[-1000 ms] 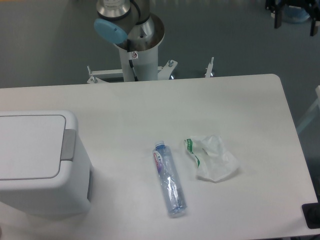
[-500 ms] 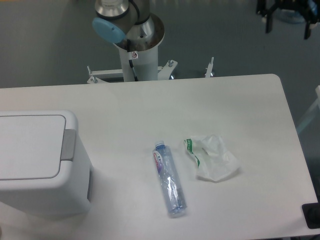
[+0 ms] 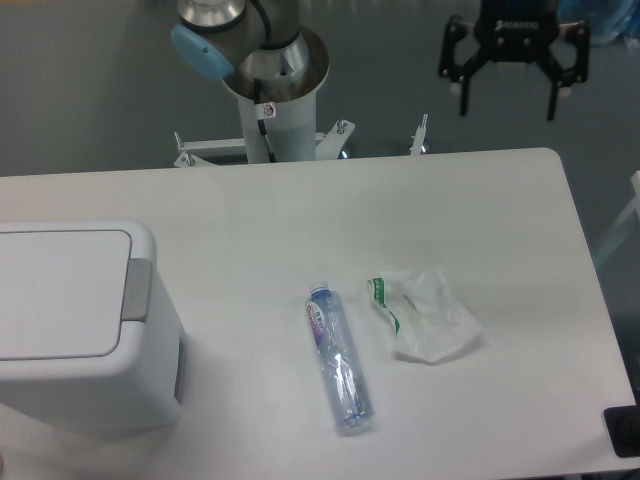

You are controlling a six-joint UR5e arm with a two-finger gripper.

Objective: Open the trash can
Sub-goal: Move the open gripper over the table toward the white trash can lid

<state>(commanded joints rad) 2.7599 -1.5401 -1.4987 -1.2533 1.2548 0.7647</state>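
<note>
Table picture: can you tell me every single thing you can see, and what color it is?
Trash can: one, white with a grey button strip, left side of the table, lid shut.
Bottle: one, clear plastic with a blue cap, lying flat mid-table.
Plastic bag: one, crumpled, white with green print, just right of the bottle.
Table: one, white.
Black object: one, at the table's lower right edge; cannot tell what it is.
Robot base: one, silver with a light blue cap, behind the table.
Gripper: one, black, open, up beyond the table's far right edge.

Lab: pedestal-mounted robot arm (image 3: 262,50)
</note>
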